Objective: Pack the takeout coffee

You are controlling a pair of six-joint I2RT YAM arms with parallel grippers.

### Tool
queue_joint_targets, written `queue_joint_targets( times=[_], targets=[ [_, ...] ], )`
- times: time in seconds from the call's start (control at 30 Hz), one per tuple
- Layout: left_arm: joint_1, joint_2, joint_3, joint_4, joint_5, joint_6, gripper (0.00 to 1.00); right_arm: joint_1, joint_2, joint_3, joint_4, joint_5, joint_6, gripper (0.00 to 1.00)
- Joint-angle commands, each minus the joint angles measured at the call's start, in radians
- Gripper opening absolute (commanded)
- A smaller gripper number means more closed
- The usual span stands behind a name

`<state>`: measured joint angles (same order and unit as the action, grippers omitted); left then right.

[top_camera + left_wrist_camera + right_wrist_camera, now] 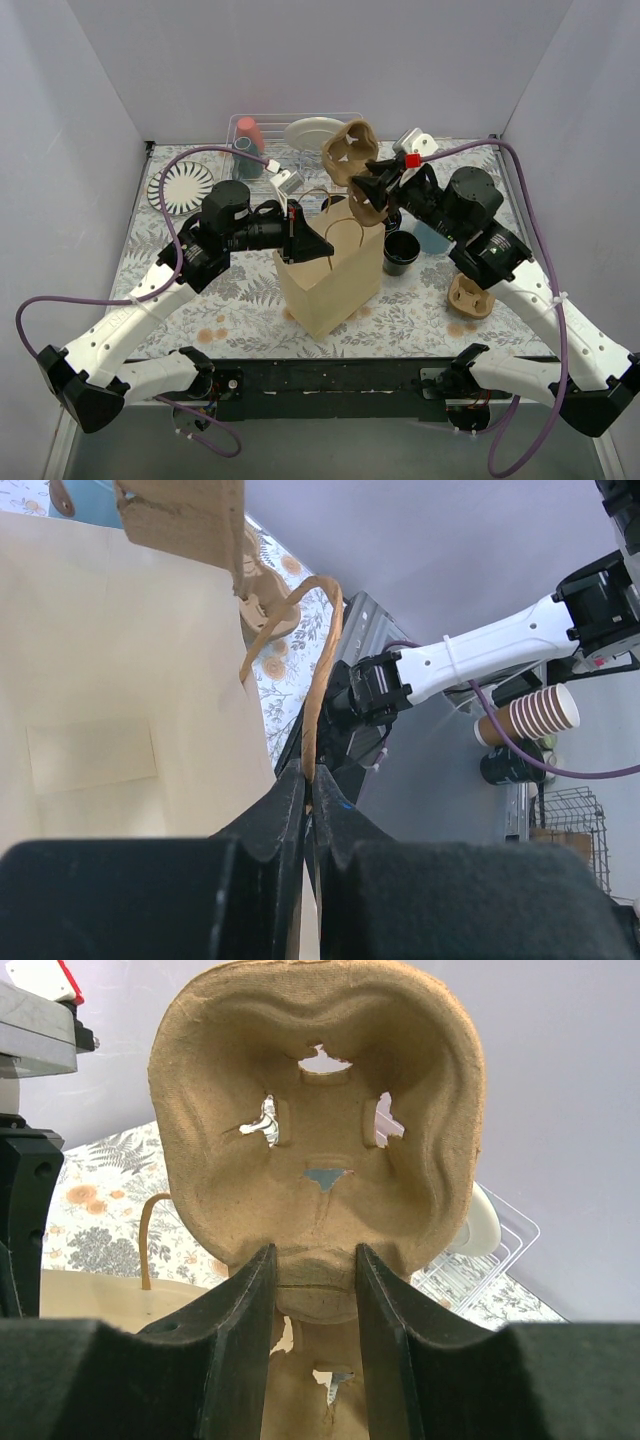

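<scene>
Early stage, by my read: nothing packed yet. The left tool (318, 245) is pinched fully closed on the brown paper bag (330, 285) at its handle loop, holding the mouth open; the left wrist view shows the fingers (285, 810) tight on the handle with no gap. The right tool (312, 1285) is part closed on a pulp cup carrier (352, 165), jaws clamped on its narrow middle, and the carrier hangs in the air above the bag's far rim, not inside.

One black cup (400, 250) stands on the counter (240, 310) just right of the bag, open-topped and not in the carrier. The part of the bag's inside that shows in the left wrist view holds no cup.

Left to do, as I judge it: carrier into the bag and the cups in.

Hard to see:
- Second black cup: not clearly visible. A dark shape behind the bag could be it; cannot tell.
- Bag bottom is cut off by the left tool's fingers.
- A light-blue cup (432, 238) right of the bag is mostly hidden by the right arm.
- A second pulp piece (470, 297) lies further right of the bag; its shape is unclear.
</scene>
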<state>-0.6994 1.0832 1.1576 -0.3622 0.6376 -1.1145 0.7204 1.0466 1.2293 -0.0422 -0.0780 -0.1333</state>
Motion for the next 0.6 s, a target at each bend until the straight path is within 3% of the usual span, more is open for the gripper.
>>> queue_joint_targets(
  times=[0.0, 0.07, 0.1, 0.23, 0.37, 0.57],
  targets=[
    [-0.008, -0.005, 0.007, 0.003, 0.016, 0.028, 0.00, 0.004, 0.015, 0.026, 0.059, -0.051, 0.014, 0.24],
    [-0.008, -0.002, 0.025, -0.009, 0.007, 0.031, 0.01, 0.004, 0.015, 0.003, 0.054, -0.168, 0.006, 0.24],
    [-0.008, -0.003, 0.033, -0.027, -0.009, 0.031, 0.13, 0.004, 0.009, -0.011, 0.054, -0.208, 0.001, 0.24],
    [-0.008, -0.029, 0.060, -0.073, -0.077, 0.030, 0.44, 0.004, -0.045, -0.117, 0.097, -0.302, -0.012, 0.24],
    [-0.008, -0.060, 0.091, -0.145, -0.150, 0.018, 0.53, 0.002, -0.057, -0.096, 0.064, -0.315, -0.041, 0.24],
    [-0.008, -0.137, 0.152, -0.345, -0.321, -0.048, 0.54, 0.004, -0.071, -0.096, 0.019, -0.332, -0.077, 0.24]
  ],
)
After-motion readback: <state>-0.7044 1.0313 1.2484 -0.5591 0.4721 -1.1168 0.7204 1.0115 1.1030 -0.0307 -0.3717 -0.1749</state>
